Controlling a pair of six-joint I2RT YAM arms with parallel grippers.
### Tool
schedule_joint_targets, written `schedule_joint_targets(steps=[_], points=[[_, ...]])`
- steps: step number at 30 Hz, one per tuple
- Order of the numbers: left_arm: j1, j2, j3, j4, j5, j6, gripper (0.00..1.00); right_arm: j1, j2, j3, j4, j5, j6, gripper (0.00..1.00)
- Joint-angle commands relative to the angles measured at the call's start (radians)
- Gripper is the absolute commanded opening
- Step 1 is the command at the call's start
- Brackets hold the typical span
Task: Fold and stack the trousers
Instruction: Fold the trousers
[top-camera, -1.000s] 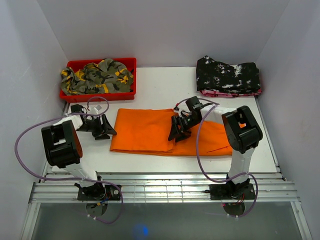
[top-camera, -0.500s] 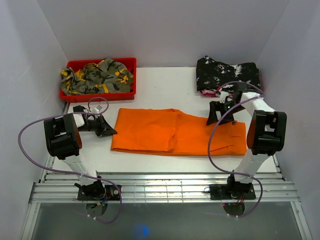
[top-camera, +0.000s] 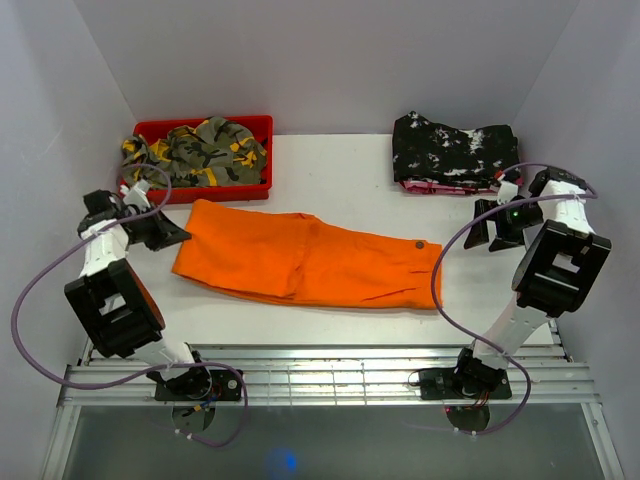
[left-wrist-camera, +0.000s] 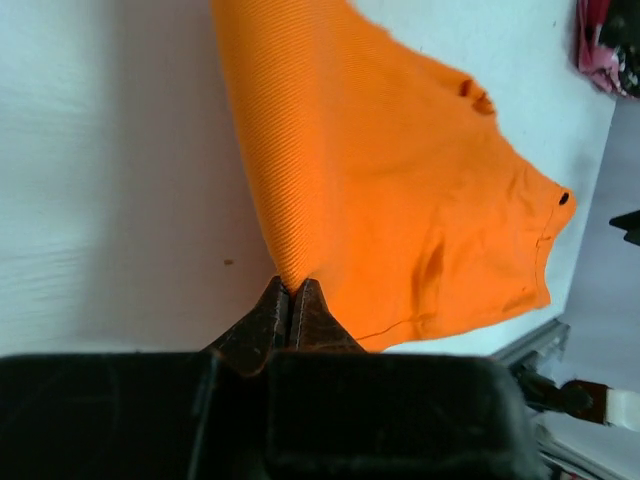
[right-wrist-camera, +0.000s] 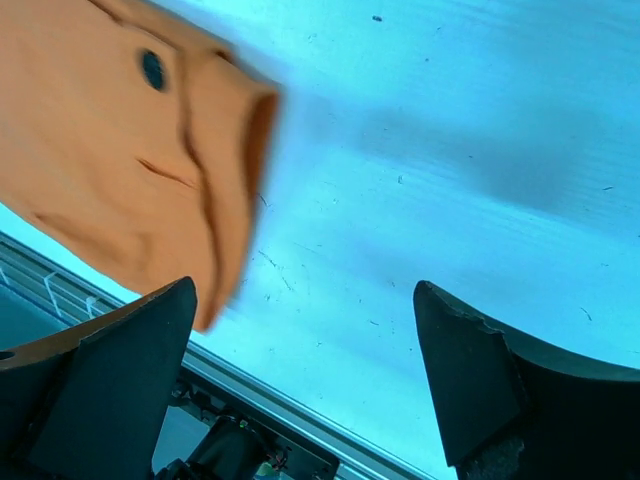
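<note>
Task item: one pair of orange trousers (top-camera: 310, 262), spread flat across mid-table, buttoned waist end to the right.
Left arm: left gripper (left-wrist-camera: 290, 298) pinched together on the trousers' left edge.
Right arm: right gripper (right-wrist-camera: 303, 300) spread wide, holding nothing, beside the waist end.
Other cloth: one camouflage garment (top-camera: 195, 152) in one red bin (top-camera: 195, 192); one black speckled garment (top-camera: 455, 148) at far right.
Surface: white table (top-camera: 330, 170), pale walls.

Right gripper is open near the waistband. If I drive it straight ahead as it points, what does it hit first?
Most likely bare table: the right gripper aims at the surface just beside the waistband end of the trousers, not at the cloth. Depth is unclear.
</note>
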Motion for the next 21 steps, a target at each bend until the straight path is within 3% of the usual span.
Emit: schedule_joint_targets(steps=[1, 7, 10, 17, 21], points=[[0.017, -0.106, 0.132, -0.149, 0.027, 0.101, 0.0, 0.01, 0.033, 0.003, -0.068, -0.071, -0.027, 0.93], [-0.022, -0.117, 0.267, -0.257, 0.159, 0.07, 0.0, 0.032, 0.136, -0.008, -0.095, -0.312, 0.008, 0.82], [-0.097, -0.12, 0.302, -0.249, 0.205, 0.021, 0.0, 0.085, 0.161, -0.042, -0.056, -0.401, 0.034, 0.79], [-0.347, -0.105, 0.377, -0.17, 0.204, -0.157, 0.0, 0.265, 0.142, -0.185, 0.176, -0.521, 0.185, 0.8], [-0.532, -0.071, 0.393, -0.108, 0.131, -0.263, 0.0, 0.349, 0.168, -0.26, 0.299, -0.532, 0.271, 0.78]])
